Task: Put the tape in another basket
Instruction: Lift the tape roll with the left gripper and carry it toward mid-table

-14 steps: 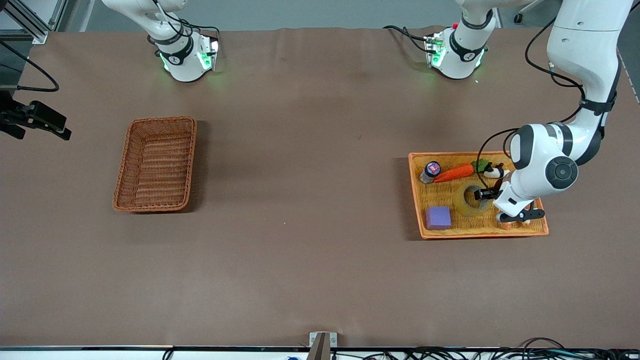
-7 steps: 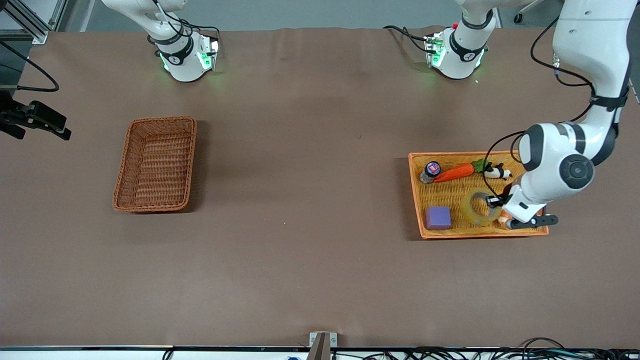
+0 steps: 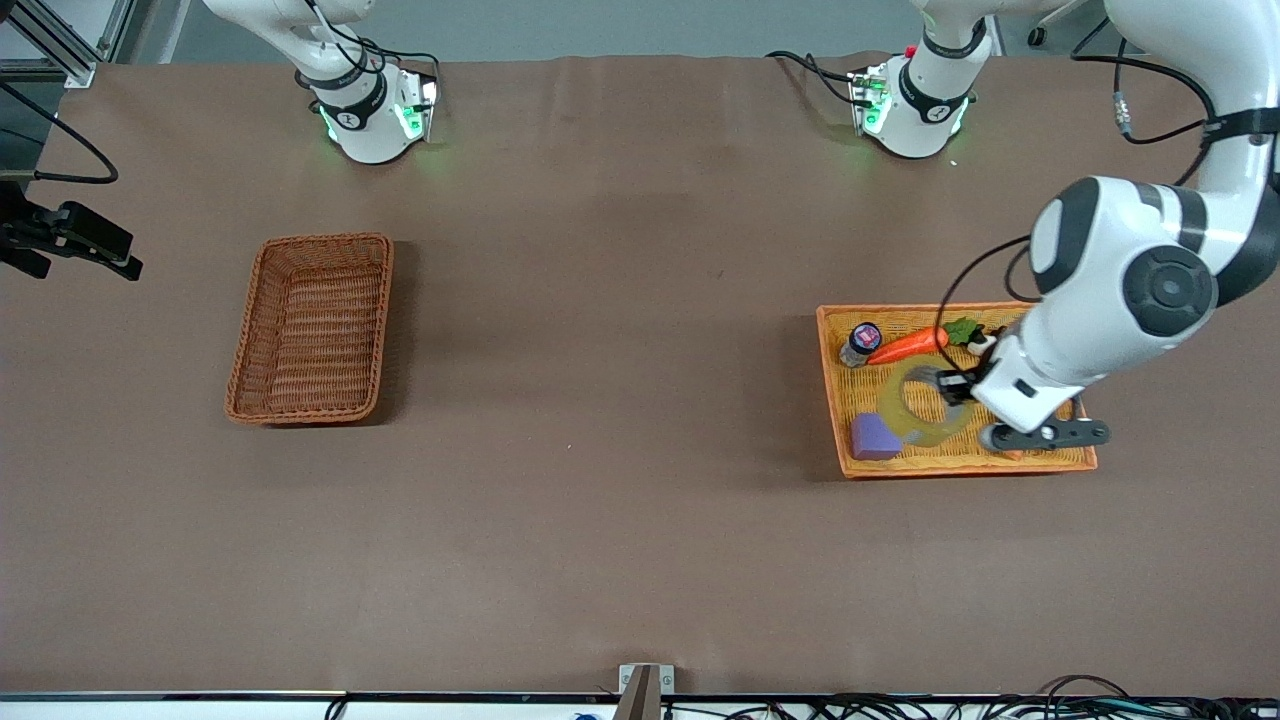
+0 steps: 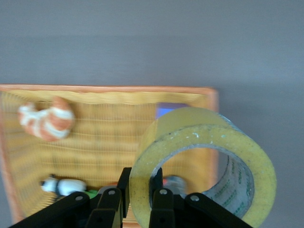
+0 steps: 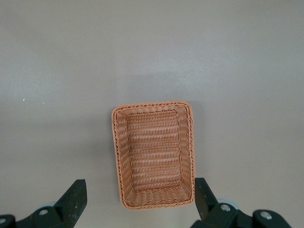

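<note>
Brown table (image 3: 620, 450). Left gripper (image 3: 950, 385) pinching tape (image 3: 915, 405) wall, hanging over tray (image 3: 835, 320). Basket (image 3: 312, 328) lying well apart from tape, toward right arm's end. Right gripper (image 5: 142, 209) spread wide, waiting over basket.

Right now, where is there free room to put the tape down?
The basket holds nothing, so its whole floor is free. The brown table between it and the orange tray is bare too. The tray is crowded: carrot, purple block, small bottle. The left end effector holds the tape above it.
</note>
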Motion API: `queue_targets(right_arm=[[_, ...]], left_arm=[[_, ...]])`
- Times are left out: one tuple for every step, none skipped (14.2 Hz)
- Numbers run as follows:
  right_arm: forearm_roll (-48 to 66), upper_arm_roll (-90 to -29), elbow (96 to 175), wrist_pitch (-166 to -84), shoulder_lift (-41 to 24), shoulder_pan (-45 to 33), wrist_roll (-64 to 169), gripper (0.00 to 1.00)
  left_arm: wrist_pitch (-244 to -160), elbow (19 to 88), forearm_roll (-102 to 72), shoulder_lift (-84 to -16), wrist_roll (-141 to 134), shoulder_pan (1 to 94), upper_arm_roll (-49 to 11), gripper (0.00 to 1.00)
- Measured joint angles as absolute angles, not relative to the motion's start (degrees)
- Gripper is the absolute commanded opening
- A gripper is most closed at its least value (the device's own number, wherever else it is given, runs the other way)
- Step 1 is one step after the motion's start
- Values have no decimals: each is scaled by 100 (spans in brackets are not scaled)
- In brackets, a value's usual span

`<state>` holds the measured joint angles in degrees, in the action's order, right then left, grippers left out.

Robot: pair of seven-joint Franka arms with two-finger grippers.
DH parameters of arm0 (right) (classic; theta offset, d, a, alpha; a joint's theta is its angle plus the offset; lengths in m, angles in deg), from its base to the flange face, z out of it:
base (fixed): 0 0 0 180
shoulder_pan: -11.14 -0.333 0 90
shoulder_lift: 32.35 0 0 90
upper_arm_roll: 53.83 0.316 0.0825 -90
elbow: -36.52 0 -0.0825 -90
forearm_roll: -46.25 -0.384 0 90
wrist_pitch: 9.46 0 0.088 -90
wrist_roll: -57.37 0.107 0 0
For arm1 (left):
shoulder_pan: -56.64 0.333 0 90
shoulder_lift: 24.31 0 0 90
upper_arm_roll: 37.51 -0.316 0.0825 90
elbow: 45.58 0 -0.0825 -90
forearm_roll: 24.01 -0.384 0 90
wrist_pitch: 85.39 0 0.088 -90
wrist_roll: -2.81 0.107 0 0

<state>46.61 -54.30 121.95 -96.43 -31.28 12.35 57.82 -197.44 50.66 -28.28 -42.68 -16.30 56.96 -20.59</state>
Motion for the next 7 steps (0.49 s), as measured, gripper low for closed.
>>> queue_targets(right_arm=[[4661,-5430,12194,-9642,-3128,1235,5782,100],[4661,-5431,12194,-9642,-3128,1235,5781,100],[4661,-5432,12195,-9641,-3128,1236,5781,100],[4661,-5434,12194,-9641,-3128,1237,5781,100],[4661,-5436,12195,-9641,-3128,1237,5781,100],[4661,-5436,12195,-9641,-3128,1237,5781,100],[4661,-5436,12194,-9641,-3128,1237,5780,100]], left_arm=[[-19744,4994,-2828,-4359,-1937,5554,-1929,0],[-19745,4912,-2829,-4490,-2279,5338,-1874,0],[-19756,4823,-2829,-4654,-2642,5071,-1853,0],[-19770,4711,-2829,-4833,-2995,4788,-1842,0],[-19777,4567,-2829,-5025,-3350,4489,-1839,0],[-19786,4409,-2830,-5229,-3676,4197,-1838,0],[-19814,4267,-2831,-5418,-3909,3965,-1838,0]])
